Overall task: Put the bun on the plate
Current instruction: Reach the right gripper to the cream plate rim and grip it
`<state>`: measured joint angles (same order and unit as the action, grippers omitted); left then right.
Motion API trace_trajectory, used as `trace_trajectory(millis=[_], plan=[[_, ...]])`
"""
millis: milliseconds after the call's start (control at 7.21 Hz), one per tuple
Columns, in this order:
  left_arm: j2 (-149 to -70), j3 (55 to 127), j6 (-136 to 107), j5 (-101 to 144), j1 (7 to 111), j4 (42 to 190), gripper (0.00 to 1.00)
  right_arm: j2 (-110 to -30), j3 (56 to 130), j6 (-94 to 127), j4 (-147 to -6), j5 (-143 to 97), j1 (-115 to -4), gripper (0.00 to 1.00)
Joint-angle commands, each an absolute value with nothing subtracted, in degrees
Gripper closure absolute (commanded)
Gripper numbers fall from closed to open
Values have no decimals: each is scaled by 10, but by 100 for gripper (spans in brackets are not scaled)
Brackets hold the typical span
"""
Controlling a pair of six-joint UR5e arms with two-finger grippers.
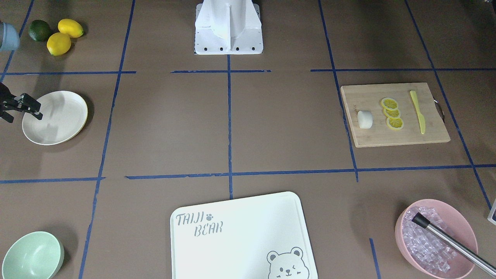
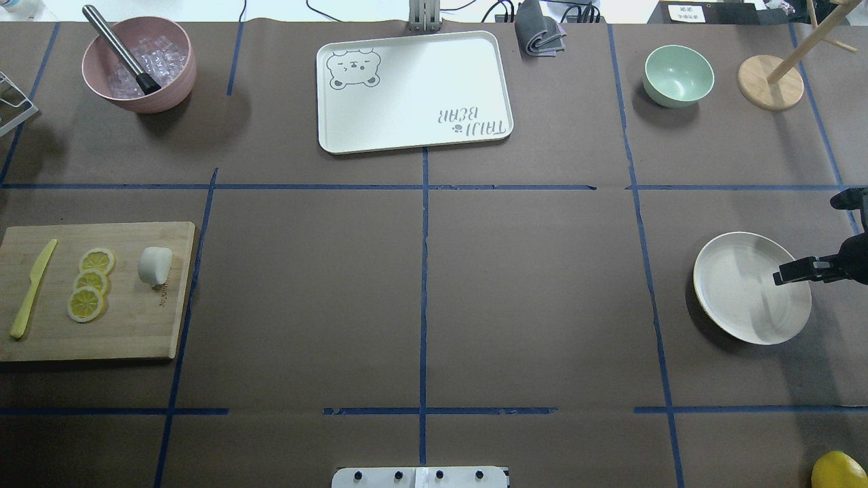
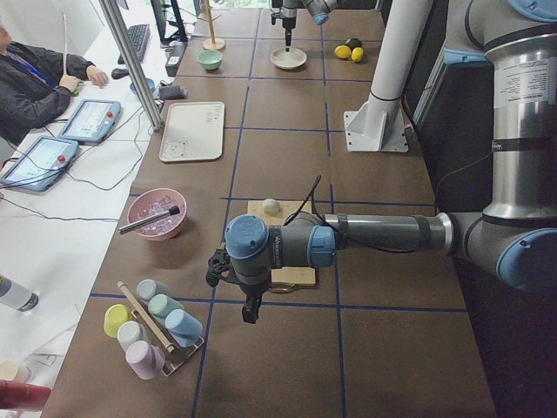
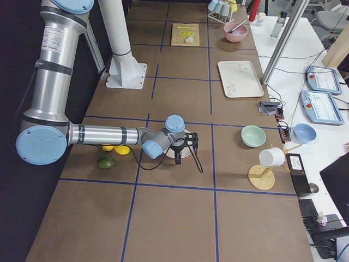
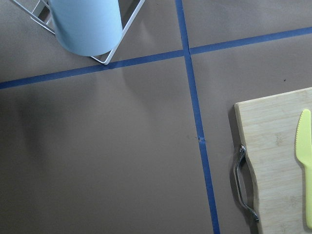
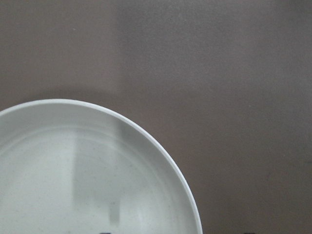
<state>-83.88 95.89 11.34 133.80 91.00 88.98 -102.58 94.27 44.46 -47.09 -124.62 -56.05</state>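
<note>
While the right hand hangs low over the plate, it carries nothing. Its fingers look spread, with the tips showing apart at the lower edge of its wrist view. That plate sits bare at the robot's right end of the counter, with two lemons and a lime nearer the robot's side. Off the outer end of the bamboo cutting board, the left hand points down over bare counter. It is seen only from the side, so whether it is spread or pressed together I cannot tell. Its wrist camera takes in the board's metal handle and the yellow knife. On that board's inner end lies the bun, just beside three lemon slices and well apart from the plate, at the counter's opposite end. Judgement: the left arm is nearer for the pickup; prep board at one end, serving plate at the other. Writing: the white board is printed "TAIJI BEAR" with a paw mark and a bear face. A small burnt mark on the cutting board beside the bun is too small to read.
</note>
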Motion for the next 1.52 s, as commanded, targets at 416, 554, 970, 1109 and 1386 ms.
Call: trace_trajectory(millis=[416, 554, 970, 1109, 1386], plan=[[-838, 959, 113, 1339, 911, 889, 0, -1028, 936, 451, -469, -1245, -559, 98], [-838, 959, 113, 1338, 910, 889, 0, -1028, 936, 451, -469, -1246, -559, 99], [-838, 959, 113, 1339, 910, 888, 0, -1022, 975, 454, -471, -1267, -560, 100], [-838, 959, 113, 1339, 911, 888, 0, -1004, 1000, 504, -471, -1287, -560, 100], [-838, 959, 113, 1339, 910, 888, 0, -903, 1012, 621, -481, -1311, -552, 100]])
